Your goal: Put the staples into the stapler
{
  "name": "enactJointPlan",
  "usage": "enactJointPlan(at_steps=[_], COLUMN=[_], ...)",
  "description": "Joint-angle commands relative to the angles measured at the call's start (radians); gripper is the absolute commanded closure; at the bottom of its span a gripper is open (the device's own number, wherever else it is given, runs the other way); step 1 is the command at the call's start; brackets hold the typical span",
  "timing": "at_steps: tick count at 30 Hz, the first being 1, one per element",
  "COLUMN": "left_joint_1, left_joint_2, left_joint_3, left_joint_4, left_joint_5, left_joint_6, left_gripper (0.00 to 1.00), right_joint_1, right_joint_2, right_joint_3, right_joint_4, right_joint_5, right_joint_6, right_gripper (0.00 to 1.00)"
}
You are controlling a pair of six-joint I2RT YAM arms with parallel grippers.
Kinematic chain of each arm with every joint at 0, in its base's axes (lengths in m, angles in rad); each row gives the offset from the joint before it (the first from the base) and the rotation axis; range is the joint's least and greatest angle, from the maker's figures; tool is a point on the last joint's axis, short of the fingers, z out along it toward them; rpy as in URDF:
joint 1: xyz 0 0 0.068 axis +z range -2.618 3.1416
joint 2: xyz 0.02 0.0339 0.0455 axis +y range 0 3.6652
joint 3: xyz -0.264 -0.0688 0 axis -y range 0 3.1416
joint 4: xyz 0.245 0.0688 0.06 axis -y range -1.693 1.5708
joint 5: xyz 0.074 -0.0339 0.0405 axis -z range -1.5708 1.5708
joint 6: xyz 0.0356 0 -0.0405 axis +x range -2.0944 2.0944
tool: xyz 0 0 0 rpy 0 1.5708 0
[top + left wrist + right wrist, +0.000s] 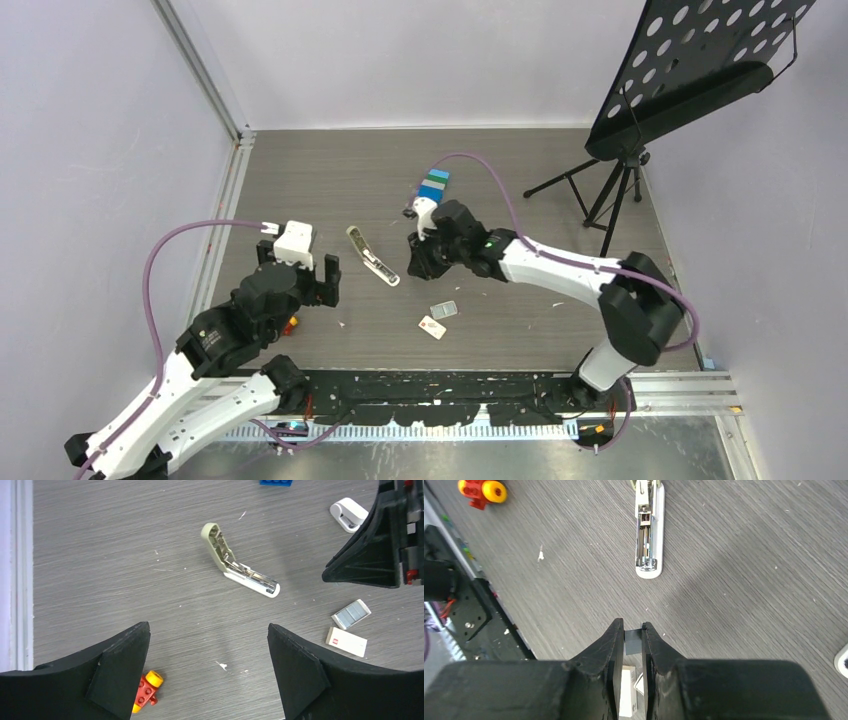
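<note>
The stapler [372, 256] lies hinged open on the table; its olive top [215, 537] is swung away from the white base [252, 582], so the silver channel shows. My right gripper [633, 627] is shut on a thin grey strip of staples [632, 641], a short way in front of the stapler's white end [648, 567]. In the top view this gripper [415, 265] sits just right of the stapler. The staples box [346, 641] and its silvery insert [351, 614] lie on the table beneath it. My left gripper [209, 625] is open and holds nothing, nearer the table's front edge than the stapler.
A red-yellow toy brick [145, 690] lies by my left finger. A stubby white object [348, 514] and blue bricks [434, 185] sit behind the right gripper. A music stand [690, 70] on a tripod [600, 190] stands back right. A metal rail [225, 200] edges the table's left side.
</note>
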Motion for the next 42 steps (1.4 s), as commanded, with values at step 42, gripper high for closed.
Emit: enactJointPlan(at_steps=[42], left_joint_1=[0.357], left_joint_2=[-0.121], left_joint_3=[-0.077], left_joint_4=[0.094], left_joint_5=[0.175], left_joint_6=[0.060], left_gripper=[0.04], right_joint_1=[0.195], right_joint_2=[0.450], right_joint_3=[0.454], right_joint_4=[-0.068], right_joint_5=[0.417], right_joint_6=[-0.133], right_gripper=[0.83])
